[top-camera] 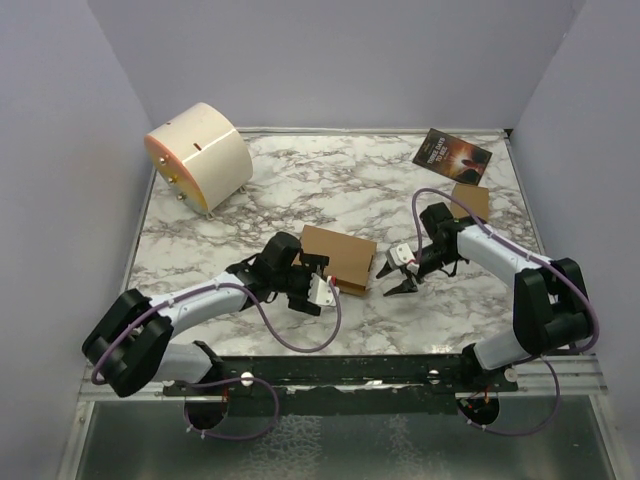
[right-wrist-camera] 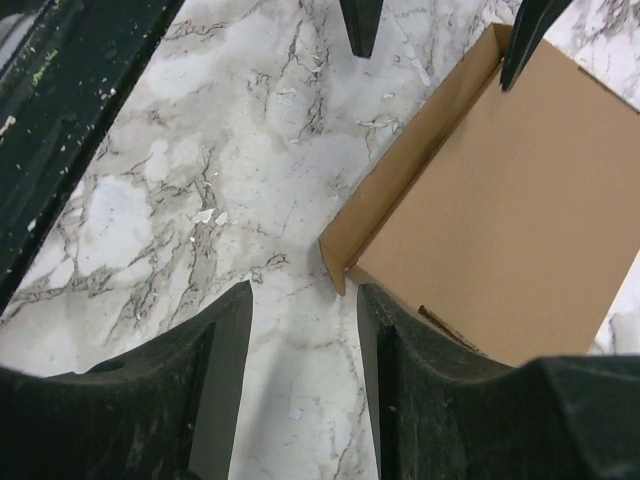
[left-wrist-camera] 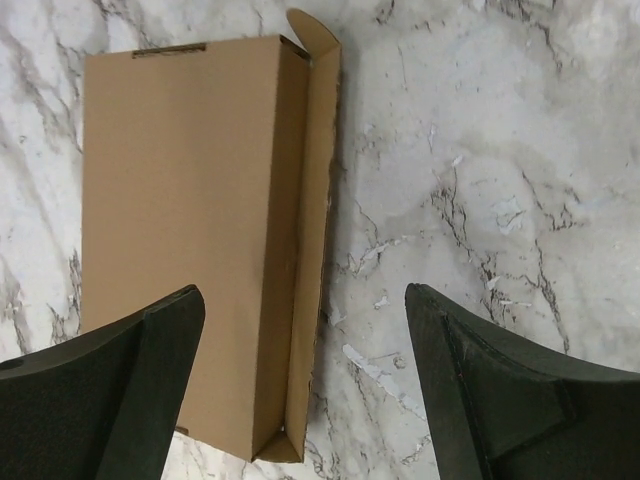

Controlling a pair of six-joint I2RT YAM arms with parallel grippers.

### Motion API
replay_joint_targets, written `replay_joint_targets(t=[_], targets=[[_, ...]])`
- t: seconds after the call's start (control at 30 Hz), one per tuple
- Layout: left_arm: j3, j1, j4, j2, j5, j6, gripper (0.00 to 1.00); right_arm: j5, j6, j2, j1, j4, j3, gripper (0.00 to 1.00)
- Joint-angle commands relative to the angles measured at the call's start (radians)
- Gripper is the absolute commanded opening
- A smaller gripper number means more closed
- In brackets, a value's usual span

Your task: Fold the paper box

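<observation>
Paper box (top-camera: 338, 258) sits about mid-tabletop (top-camera: 300, 190), folded into a flat rectangle with one side flap sticking up along a long edge. Back left there's a cream round drum (top-camera: 200, 155). Left claw (left-wrist-camera: 303, 300) hangs over the box's left end, spread wide, gripping nothing. Right claw (top-camera: 395, 280) is just beside the box's right edge, parted and empty too. Dark booklet (top-camera: 452, 155) lies back right.

Marbled white-grey table (top-camera: 350, 185) is seen. Paper box (top-camera: 340, 258) is laid flat with a side flap open near the centre. Cream cylinder (top-camera: 200, 155) is set at far left. Dark booklet (top-camera: 452, 156) is laid at far right, with smaller brown cardboard box (top-camera: 472, 199) just beside it.
</observation>
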Motion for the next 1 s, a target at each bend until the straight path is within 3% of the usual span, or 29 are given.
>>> replay_joint_targets(t=[0.0, 0.47, 0.97], targets=[[0.028, -0.003, -0.036, 0.062, 0.019, 0.177, 0.84, -0.035, -0.145, -0.030, 0.005, -0.021, -0.010, 0.47], [-0.044, -0.003, 0.197, 0.153, -0.117, 0.201, 0.81, -0.055, -0.261, -0.029, 0.005, -0.065, -0.025, 0.46], [-0.028, -0.002, 0.161, 0.189, -0.098, 0.188, 0.62, -0.032, -0.366, -0.043, 0.013, -0.050, -0.063, 0.44]])
